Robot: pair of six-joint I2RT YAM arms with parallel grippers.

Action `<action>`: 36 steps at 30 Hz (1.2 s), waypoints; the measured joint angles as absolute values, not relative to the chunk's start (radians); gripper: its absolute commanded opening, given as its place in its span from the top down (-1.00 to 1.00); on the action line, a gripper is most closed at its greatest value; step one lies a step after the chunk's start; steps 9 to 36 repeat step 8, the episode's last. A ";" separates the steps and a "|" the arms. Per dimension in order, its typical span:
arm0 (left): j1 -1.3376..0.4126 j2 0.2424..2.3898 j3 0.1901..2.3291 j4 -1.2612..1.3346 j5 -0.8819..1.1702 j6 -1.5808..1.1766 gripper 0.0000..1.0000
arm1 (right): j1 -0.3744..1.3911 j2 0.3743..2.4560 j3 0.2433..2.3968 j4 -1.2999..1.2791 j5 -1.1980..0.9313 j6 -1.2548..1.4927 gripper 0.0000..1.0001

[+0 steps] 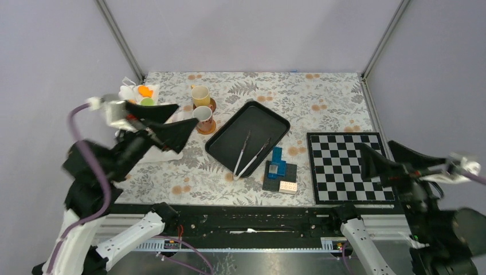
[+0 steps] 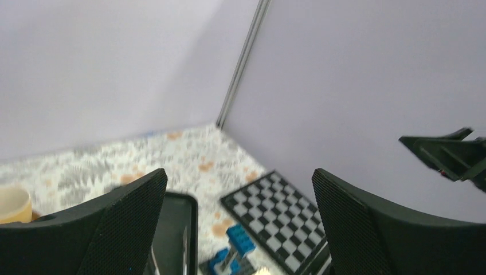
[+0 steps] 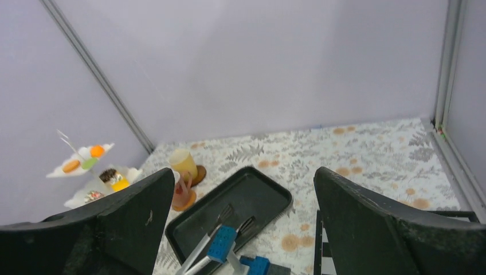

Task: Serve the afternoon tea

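A yellow mug [image 1: 200,95] stands on a brown coaster at the back left, and a pinkish patterned mug [image 1: 203,116] stands on another coaster [image 1: 207,128] just in front of it. A white tiered stand [image 1: 130,91] at the far left holds orange [image 1: 145,90] and green [image 1: 148,102] cookies. The right wrist view shows the stand [image 3: 80,169], a small cake [image 3: 117,180] and both mugs [image 3: 183,163]. My left gripper [image 1: 184,116] is open and empty, raised beside the pinkish mug. My right gripper [image 1: 376,145] is open and empty above the chessboard's right edge.
A black tray [image 1: 269,123] in the middle holds metal tongs [image 1: 250,153]. A blue and black brick stack [image 1: 279,172] stands in front of the tray. A chessboard [image 1: 344,172] lies at the right. Grey walls and metal posts close in the table.
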State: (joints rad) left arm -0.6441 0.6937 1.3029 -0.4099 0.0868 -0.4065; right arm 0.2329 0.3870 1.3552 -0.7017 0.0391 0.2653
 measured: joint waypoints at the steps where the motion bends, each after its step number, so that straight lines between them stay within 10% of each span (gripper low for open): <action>1: -0.644 0.656 1.309 -0.394 0.085 -0.400 -0.98 | 0.233 0.375 1.387 -0.710 0.045 0.265 -0.97; 36: -0.644 0.519 1.322 -0.334 0.048 -0.379 -0.98 | 0.233 0.337 1.456 -0.739 0.075 0.270 -0.97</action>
